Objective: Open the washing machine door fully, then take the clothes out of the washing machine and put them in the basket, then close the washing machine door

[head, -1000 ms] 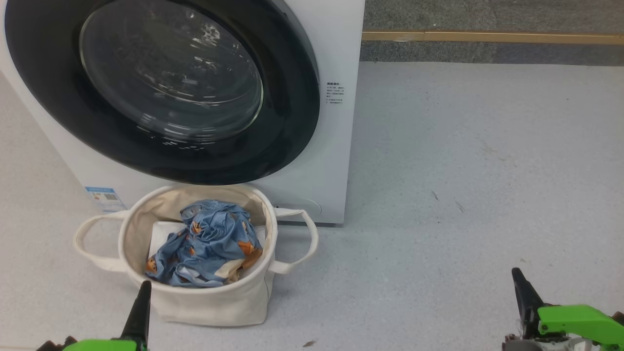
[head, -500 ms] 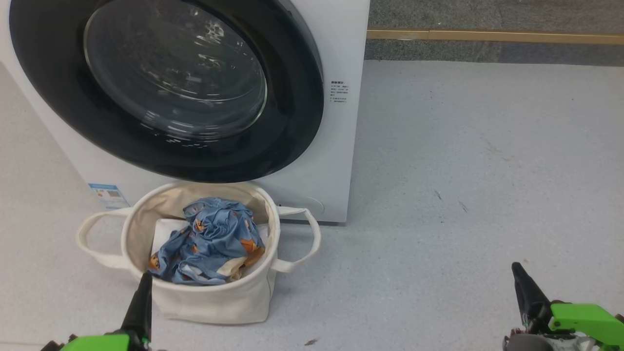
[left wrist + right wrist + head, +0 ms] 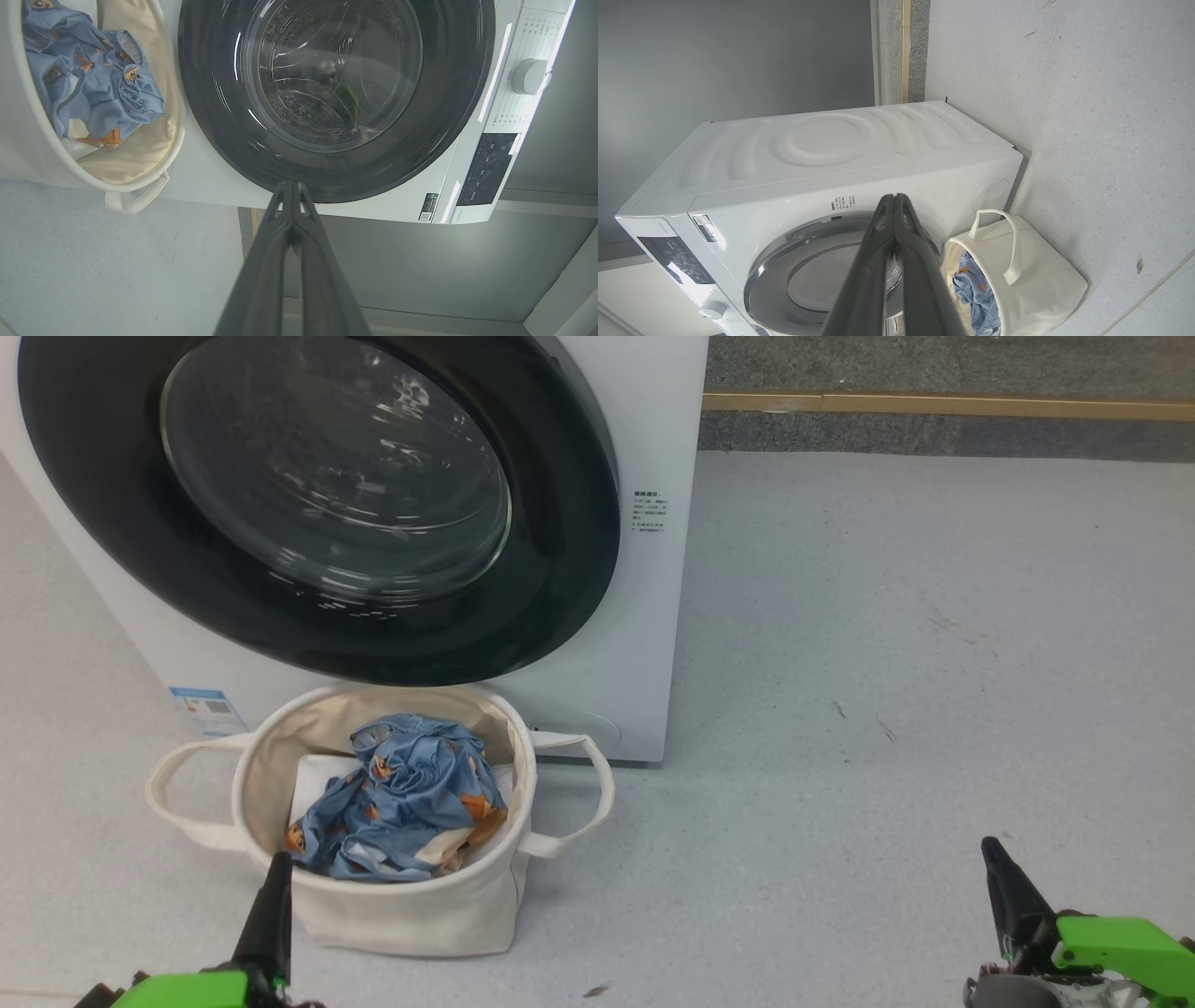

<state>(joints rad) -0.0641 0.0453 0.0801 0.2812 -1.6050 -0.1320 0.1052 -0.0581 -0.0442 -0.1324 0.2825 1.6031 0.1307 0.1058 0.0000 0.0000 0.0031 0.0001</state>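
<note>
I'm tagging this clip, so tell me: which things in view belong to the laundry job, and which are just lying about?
Job in hand:
washing machine
washing machine door, shut
clothes, in the basket
basket

Lying about:
white folded sheet under the clothes
brass strip across the floor
dark scrap on the floor

Pale grey speckled floor (image 3: 887, 644) spreads ahead of the right pincer (image 3: 990, 849); a few dark scuffs (image 3: 834, 710) lie ahead and left of its tip; farther off runs a brass-coloured strip (image 3: 934, 406) (set in a darker grey band (image 3: 934, 434)); a plain grey wall (image 3: 738, 56) stands beyond.
</note>
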